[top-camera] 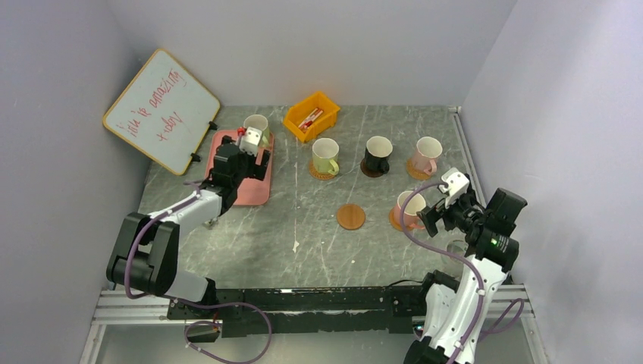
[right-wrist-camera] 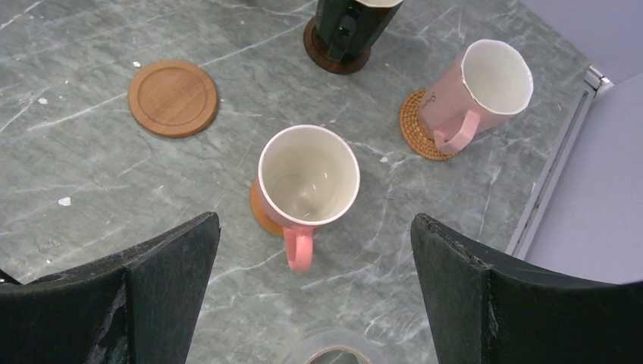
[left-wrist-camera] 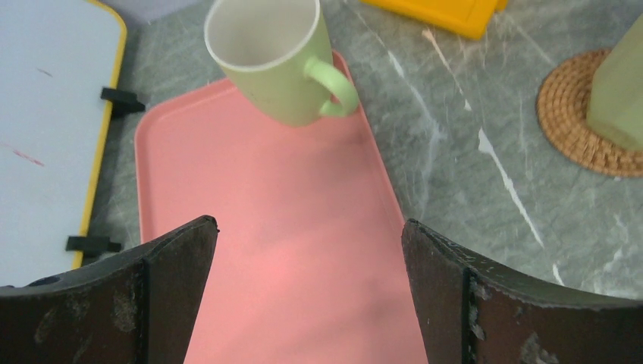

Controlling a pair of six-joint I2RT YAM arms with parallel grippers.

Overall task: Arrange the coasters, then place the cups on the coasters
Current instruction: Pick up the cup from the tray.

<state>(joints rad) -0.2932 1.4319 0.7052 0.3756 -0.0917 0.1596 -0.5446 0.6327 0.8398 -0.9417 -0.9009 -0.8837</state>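
A pale green cup (top-camera: 256, 127) (left-wrist-camera: 273, 61) stands upright at the far end of the pink tray (top-camera: 254, 193) (left-wrist-camera: 288, 227). My left gripper (top-camera: 252, 148) (left-wrist-camera: 309, 227) hovers open over the tray just short of that cup, holding nothing. Another green cup (top-camera: 326, 157) sits on a woven coaster (left-wrist-camera: 576, 129). The black cup (top-camera: 377, 155) (right-wrist-camera: 352, 23) rests on a dark coaster (right-wrist-camera: 322, 57). One pink cup (top-camera: 427, 155) (right-wrist-camera: 474, 87) is on a woven coaster (right-wrist-camera: 413, 125). The nearer pink cup (top-camera: 409, 208) (right-wrist-camera: 307, 178) is on an orange coaster (right-wrist-camera: 258, 208). My right gripper (top-camera: 431, 218) (right-wrist-camera: 315, 221) hangs open above it. One orange coaster (top-camera: 350, 216) (right-wrist-camera: 173, 98) lies bare.
A yellow bin (top-camera: 312, 115) (left-wrist-camera: 447, 15) stands at the back behind the cups. A whiteboard (top-camera: 161, 110) (left-wrist-camera: 45, 129) leans at the left beside the tray. A clear glass cup stands on the table near my right gripper. A wall and rail run close on the right.
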